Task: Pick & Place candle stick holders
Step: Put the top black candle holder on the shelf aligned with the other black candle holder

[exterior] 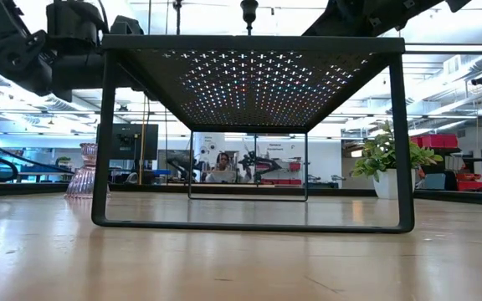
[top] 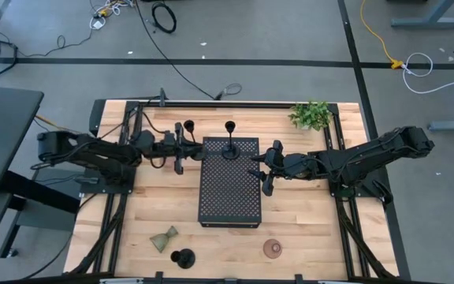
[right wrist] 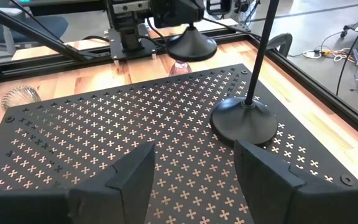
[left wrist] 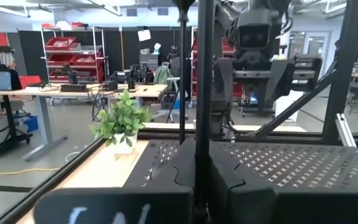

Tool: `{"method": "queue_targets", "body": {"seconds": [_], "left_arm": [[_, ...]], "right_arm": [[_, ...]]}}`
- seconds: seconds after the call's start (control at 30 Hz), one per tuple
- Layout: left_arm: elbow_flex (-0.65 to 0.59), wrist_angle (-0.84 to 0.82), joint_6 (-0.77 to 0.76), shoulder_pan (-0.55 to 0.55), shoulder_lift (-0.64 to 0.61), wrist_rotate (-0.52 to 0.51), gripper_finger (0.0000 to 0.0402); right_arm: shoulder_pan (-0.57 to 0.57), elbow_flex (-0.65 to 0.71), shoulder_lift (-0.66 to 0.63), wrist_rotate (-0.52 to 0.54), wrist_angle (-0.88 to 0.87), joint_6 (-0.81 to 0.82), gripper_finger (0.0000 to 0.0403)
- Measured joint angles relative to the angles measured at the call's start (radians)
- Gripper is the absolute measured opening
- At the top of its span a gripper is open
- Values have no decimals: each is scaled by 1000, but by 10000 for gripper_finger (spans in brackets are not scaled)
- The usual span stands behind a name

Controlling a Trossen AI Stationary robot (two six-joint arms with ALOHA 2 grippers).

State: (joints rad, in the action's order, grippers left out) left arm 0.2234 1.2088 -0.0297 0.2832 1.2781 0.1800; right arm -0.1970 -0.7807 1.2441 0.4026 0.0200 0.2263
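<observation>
You will find the left gripper [top: 179, 155] at the 10 o'clock corner of the black perforated tray [top: 228, 197]. Its fingers are pressed together on the slim stem of a black candle stick holder [top: 188, 126]. The right wrist view shows that holder's round base [right wrist: 191, 45] raised clear of the tray surface.

Your right gripper [top: 263, 178] hangs at the tray's 3 o'clock edge with its fingers spread and nothing between them.

A second black holder [top: 231, 148] stands upright on the tray toward 12 o'clock, its base flat on the perforations.

On the bare table toward 6 o'clock, note three more:
- the olive-green hourglass holder [top: 164, 239] lies on its side at 7 o'clock
- a third black holder [top: 183, 258] sits just beside it
- one pinkish glass holder [top: 273, 249] sits at 5 o'clock, well apart from those two

The low view shows another pinkish glass holder [exterior: 86, 170] on the table beyond the tray's left leg.

The leafy plant [top: 311, 115] stands at 1 o'clock.
</observation>
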Motion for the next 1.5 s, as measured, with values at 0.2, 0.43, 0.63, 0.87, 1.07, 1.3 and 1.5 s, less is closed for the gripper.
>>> {"method": "queue_targets", "body": {"seconds": [0.2, 0.43, 0.63, 0.87, 1.07, 1.3, 1.5], "left_arm": [[0, 115, 0, -2, 88, 0, 10], [91, 130, 46, -30, 184, 6, 10], [142, 87, 67, -16, 228, 17, 10], [156, 59, 68, -19, 229, 22, 10], [156, 38, 83, -19, 229, -1, 10], [156, 31, 92, -19, 229, -4, 10], [156, 19, 94, -16, 229, -11, 10]], "right_arm": [[0, 0, 0, 0, 0, -3, 220], [0, 0, 0, 0, 1, -3, 220], [-1, 0, 0, -3, 2, -1, 220], [-1, 0, 0, -2, 1, -15, 220], [-1, 0, 0, -1, 2, -22, 220], [-1, 0, 0, 1, 2, -22, 220], [-1, 0, 0, 1, 3, -22, 220]]}}
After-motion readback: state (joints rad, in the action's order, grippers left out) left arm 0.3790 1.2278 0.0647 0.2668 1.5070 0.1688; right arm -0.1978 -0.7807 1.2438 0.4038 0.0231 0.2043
